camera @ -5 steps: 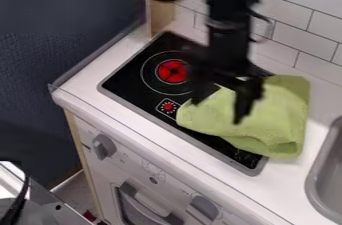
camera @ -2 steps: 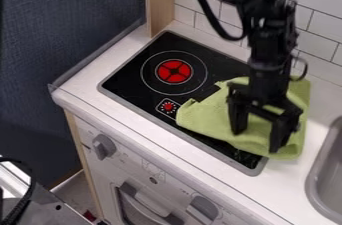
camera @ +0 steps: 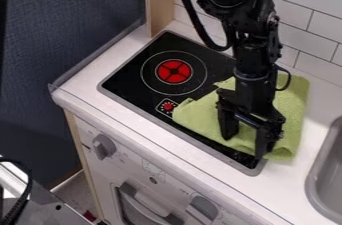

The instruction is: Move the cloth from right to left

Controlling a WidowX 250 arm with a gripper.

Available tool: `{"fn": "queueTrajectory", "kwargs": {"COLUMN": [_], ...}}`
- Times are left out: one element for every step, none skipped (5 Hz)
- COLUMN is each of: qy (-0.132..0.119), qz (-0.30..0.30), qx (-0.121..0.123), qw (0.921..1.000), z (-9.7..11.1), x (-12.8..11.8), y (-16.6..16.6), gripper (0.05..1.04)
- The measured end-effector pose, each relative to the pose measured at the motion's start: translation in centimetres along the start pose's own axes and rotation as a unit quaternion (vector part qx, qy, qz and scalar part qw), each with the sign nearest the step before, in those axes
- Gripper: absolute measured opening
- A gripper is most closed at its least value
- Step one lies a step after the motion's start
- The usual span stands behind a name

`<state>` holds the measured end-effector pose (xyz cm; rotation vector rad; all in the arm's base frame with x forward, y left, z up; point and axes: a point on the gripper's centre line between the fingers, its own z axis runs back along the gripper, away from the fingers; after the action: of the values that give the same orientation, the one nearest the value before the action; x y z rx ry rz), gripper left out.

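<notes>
The black gripper [camera: 244,148] hangs low over the middle of the green cloth [camera: 200,116], its two fingers apart, with green fabric visible between them. Whether the tips press into the cloth I cannot tell. The cloth lies across the right part of the black stovetop [camera: 127,81] and over its right edge onto the counter. Part of the fabric is hidden behind the gripper and arm.
A red burner [camera: 174,71] and a small red dial mark are left of the cloth. The grey sink [camera: 327,169] is at the right edge. White tiles stand behind, and a dark wall is at the left.
The arm swung right and then slightly back left, and its gripper is now lower over the cloth. The cloth's left end has shifted slightly left.
</notes>
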<state>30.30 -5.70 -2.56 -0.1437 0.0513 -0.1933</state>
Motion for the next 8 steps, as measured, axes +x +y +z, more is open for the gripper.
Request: {"fn": "queueTrajectory", "kwargs": {"qy": [0.001, 0.005, 0.006, -0.002, -0.006, -0.002, -0.015, 0.014], "qz": [-0.003, 0.025, 0.071, 0.104, 0.110, 0.109, 0.101, 0.092], "qx": [0.041, 0.068, 0.068, 0.064, 0.067, 0.089, 0.111, 0.155], "qw": [0.9992, 0.9973, 0.9951, 0.9925, 0.9917, 0.9900, 0.9886, 0.9835], "z": [0.4, 1.0, 1.5, 2.1, 2.5, 3.8, 6.2, 8.2], "x": [0.0, -0.8, -2.3, -4.3, -5.3, -5.7, -5.4, -5.2], "y": [2.8, 7.2, 11.0, 14.3, 16.1, 16.6, 16.1, 16.3], "gripper": [0.999, 1.000, 1.000, 1.000, 0.999, 0.999, 0.999, 0.999]}}
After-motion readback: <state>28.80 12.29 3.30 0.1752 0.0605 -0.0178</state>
